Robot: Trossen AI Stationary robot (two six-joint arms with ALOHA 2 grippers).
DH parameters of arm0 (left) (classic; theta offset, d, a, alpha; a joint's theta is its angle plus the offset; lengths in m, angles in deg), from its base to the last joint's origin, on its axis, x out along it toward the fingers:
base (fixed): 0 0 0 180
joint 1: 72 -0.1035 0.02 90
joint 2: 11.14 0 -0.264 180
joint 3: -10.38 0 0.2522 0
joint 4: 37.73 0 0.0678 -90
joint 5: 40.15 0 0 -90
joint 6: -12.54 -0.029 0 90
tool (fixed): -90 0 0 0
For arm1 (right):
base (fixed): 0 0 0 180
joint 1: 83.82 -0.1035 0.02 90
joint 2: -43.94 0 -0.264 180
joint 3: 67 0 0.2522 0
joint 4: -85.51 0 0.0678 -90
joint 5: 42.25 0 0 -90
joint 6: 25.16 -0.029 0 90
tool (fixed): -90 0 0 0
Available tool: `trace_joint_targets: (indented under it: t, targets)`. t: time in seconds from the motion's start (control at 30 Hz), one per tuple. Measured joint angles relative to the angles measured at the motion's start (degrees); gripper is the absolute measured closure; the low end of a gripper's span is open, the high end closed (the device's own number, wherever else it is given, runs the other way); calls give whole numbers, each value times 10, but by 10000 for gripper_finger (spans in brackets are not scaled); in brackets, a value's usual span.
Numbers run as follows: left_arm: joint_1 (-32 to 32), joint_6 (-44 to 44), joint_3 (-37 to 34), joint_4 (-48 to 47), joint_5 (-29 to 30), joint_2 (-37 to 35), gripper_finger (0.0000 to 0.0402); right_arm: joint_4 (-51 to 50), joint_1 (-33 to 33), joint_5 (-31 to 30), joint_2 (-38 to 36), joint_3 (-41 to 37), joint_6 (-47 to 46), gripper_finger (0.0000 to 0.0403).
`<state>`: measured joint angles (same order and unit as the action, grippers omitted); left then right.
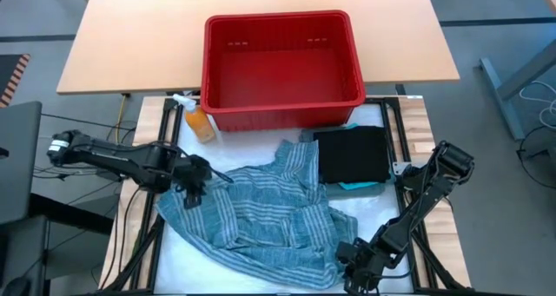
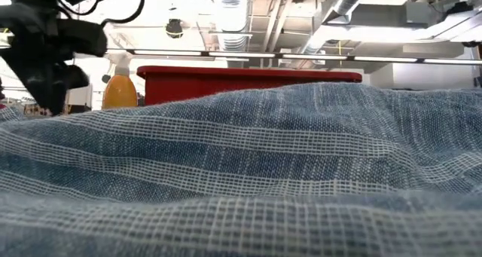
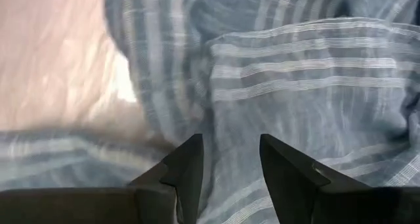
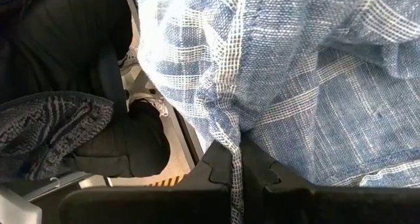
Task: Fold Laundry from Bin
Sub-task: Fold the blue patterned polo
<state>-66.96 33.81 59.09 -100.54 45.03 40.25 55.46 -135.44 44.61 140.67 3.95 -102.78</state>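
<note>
Blue-grey striped garment (image 1: 261, 213), no legible writing

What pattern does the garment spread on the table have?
The garment is blue-grey with pale woven stripes; the low view shows the weave best.

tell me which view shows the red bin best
The high view: the whole red bin shows from above, empty inside, beside the orange bottle. The low view shows only its upper wall above the blue shirt. Neither wrist view shows it.
</note>
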Motion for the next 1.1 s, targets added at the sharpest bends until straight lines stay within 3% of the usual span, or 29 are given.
trace_joint_targets:
  t: [0.23, 0.47, 0.67, 0.9, 1.1]
  targets:
    - [-15, 23, -16, -23, -10, -48, 235, 0, 4, 0, 0, 0, 1, 372]
    - [-14, 45, -16, -55, -1, -26, 176, 1, 4, 1, 0, 0, 24, 372]
    - [-13, 7, -16, -52, 10, -3, 163, 1, 8, 0, 0, 0, 32, 372]
    - [4, -7, -16, -54, -29, 15, 183, 1, 8, 0, 0, 0, 33, 371]
    - [20, -13, -16, -50, -20, 19, 260, 0, 8, 0, 0, 0, 46, 371]
